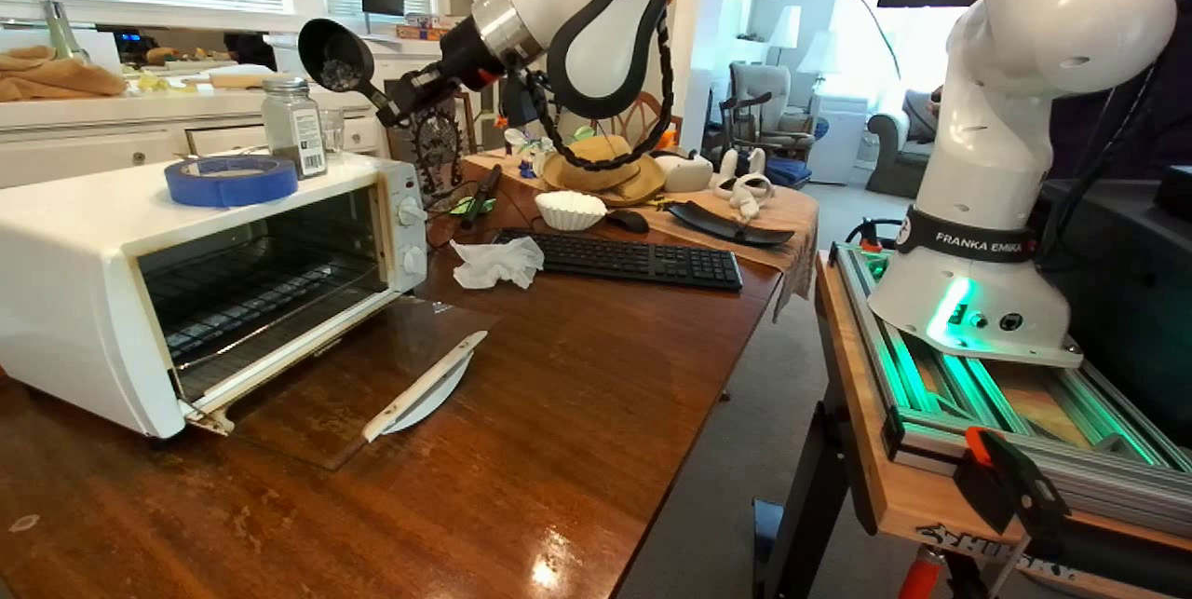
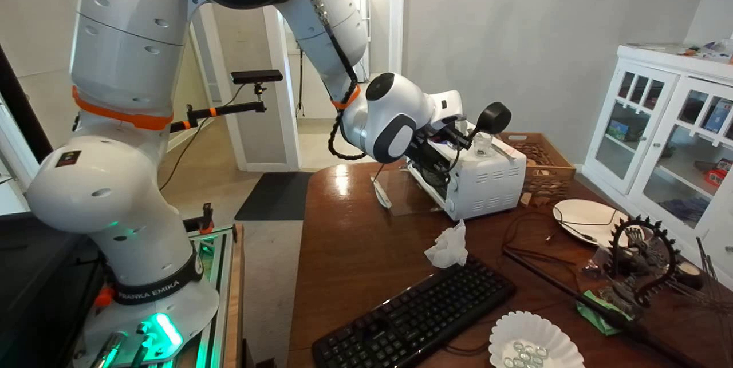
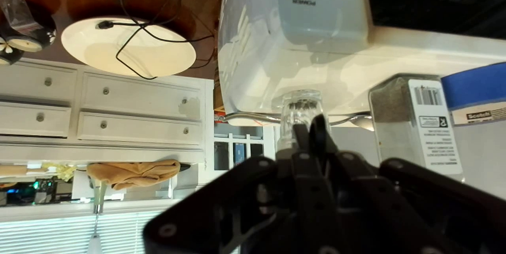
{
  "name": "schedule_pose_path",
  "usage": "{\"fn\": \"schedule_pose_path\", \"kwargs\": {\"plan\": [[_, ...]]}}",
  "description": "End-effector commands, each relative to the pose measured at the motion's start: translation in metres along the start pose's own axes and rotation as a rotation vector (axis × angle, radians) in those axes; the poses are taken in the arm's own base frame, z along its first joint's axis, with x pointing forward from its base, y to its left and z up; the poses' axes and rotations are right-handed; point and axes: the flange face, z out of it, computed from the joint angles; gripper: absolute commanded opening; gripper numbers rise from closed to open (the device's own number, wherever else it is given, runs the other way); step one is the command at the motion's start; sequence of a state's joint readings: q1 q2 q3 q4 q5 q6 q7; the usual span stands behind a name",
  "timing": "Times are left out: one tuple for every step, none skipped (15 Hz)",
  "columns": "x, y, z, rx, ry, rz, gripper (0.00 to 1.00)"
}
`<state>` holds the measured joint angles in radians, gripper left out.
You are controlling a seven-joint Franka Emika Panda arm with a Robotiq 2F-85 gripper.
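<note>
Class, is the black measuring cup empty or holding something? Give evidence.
Holding something: clear glassy pieces show inside the black measuring cup in an exterior view; how full, cannot tell.

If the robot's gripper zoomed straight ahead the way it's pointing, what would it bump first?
Probably the clear glass on the toaster oven. It shows just past the gripper in the wrist view, but depth is unclear, so it might just miss.

Left in an exterior view I count one toaster oven, one jar, one tape roll. One gripper, one black scoop. Also one tumbler, one keyboard, one crumpled tissue, one fluted bowl, one plate, one basket. Glass beads: several, too small to tally.
</note>
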<state>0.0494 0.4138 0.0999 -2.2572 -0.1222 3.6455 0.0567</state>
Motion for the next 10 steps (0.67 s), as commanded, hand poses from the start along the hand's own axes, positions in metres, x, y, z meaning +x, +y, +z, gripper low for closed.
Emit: {"fn": "schedule_pose_path", "kwargs": {"plan": [[0.0055, -0.0008, -0.0024, -0.007, 0.004, -0.013, 0.02], [0.0057, -0.0001, -0.0038, -0.010, 0.003, -0.013, 0.02], [0.0050, 0.0005, -0.0050, -0.011, 0.002, -0.013, 0.02], [0.0037, 0.0004, -0.0054, -0.010, -0.003, -0.016, 0.02], [0.0021, 0.0009, -0.0054, -0.011, -0.008, -0.021, 0.02], [0.0009, 0.0017, -0.0053, -0.014, -0.010, -0.028, 0.02], [0.0005, 0.0013, -0.0056, -0.012, -0.011, -0.030, 0.02], [-0.0003, 0.0023, -0.0056, -0.017, -0.011, -0.042, 0.02], [-0.0007, 0.0022, -0.0057, -0.016, -0.012, -0.047, 0.02], [-0.0008, 0.0029, -0.0062, -0.018, -0.013, -0.054, 0.02]]}}
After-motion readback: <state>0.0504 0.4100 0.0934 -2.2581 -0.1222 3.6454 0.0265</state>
